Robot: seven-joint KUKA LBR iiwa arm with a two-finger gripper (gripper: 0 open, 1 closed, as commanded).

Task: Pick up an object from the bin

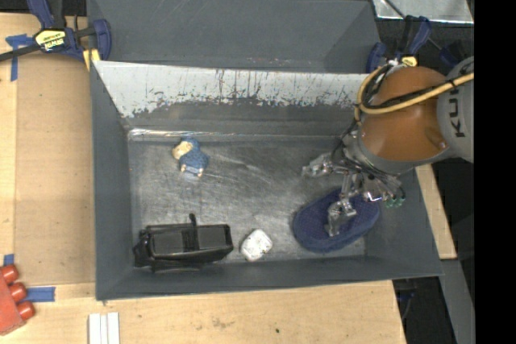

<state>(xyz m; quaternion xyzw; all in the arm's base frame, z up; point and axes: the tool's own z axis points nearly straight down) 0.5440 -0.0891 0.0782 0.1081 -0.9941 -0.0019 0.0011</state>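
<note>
Start at the left of the grey bin (242,97). You have a black boxy device (184,244) lying along the near wall, and a small blue-and-yellow toy figure (189,157) beyond it, toward the back. Just right of the black device sits a small white crumpled lump (256,245). All three lie well apart from the arm.

Further right, in the near right corner of the bin floor, lies a dark blue, rounded, flattish thing (310,231), soft-looking, perhaps a pouch or a slipper. The pincer (340,215) stands directly over it, low enough to seem in touch with its top. You cannot tell whether the pincer is released or clenched, as its metal parts blur together against the blue. Above it, the orange wrist cover (403,121) leans in from the right.

You are probably at the grasping step, with the lift not yet made. Next you need a firm hold on the blue thing, then a straight rise clear of the right wall. Watch that the soft material does not slip out.
</note>
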